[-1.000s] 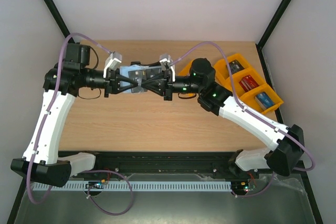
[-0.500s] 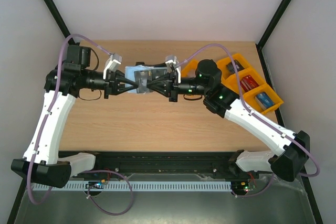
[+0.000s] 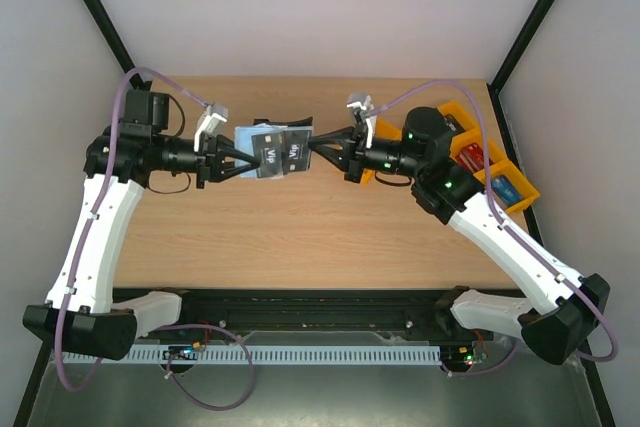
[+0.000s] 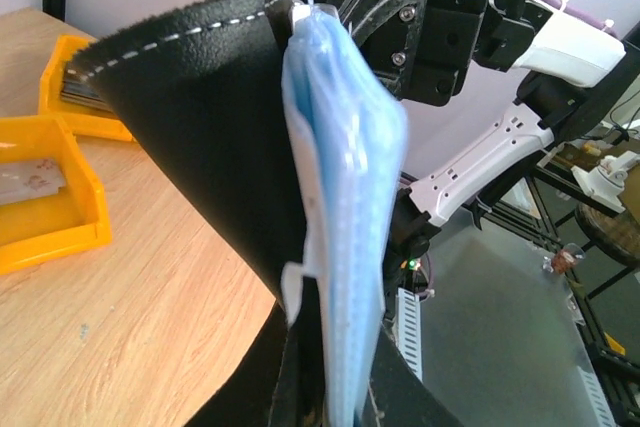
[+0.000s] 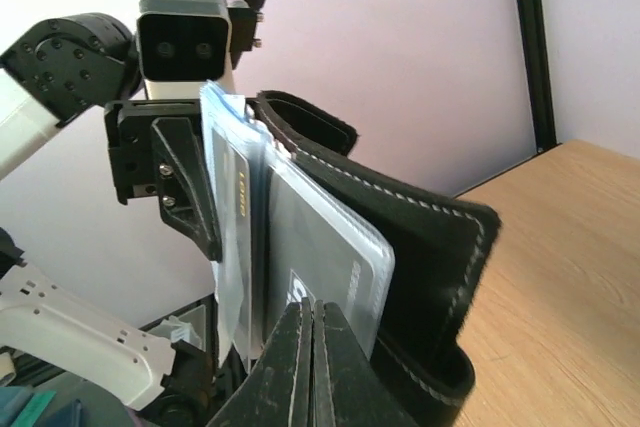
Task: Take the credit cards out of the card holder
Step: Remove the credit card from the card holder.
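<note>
Our left gripper point(image 3: 240, 159) pinches the card holder point(image 5: 420, 237) in the air. Our right gripper point(image 5: 312, 312), pressed together beside the credit cards point(image 3: 283, 154), must pull one out.

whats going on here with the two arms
The left arm holds an open black card holder up over the table. The left gripper is shut on one end, the right gripper is pressed together beside the clear pockets, not holding it. The cards sit inside those pockets; none is out yet. Orange trays stand at the right.
</note>
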Controlling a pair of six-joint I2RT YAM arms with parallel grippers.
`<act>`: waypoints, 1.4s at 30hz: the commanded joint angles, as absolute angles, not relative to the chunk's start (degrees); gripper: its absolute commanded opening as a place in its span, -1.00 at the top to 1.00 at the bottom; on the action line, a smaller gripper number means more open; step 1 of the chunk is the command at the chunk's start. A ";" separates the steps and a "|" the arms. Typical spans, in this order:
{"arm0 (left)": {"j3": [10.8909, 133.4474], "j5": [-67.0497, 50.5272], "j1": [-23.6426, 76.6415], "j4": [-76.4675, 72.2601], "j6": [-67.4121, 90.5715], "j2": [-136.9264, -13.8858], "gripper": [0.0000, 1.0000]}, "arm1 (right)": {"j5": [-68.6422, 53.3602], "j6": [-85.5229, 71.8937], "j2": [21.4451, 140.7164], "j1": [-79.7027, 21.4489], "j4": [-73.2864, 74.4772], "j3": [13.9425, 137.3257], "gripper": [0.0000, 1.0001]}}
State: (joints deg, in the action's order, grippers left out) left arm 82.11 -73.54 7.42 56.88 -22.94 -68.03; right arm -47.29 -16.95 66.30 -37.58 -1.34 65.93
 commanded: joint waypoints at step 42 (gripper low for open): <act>81.44 -77.52 7.73 58.26 -26.60 -67.50 0.96 | -35.98 -15.01 74.87 -45.79 1.11 72.74 0.67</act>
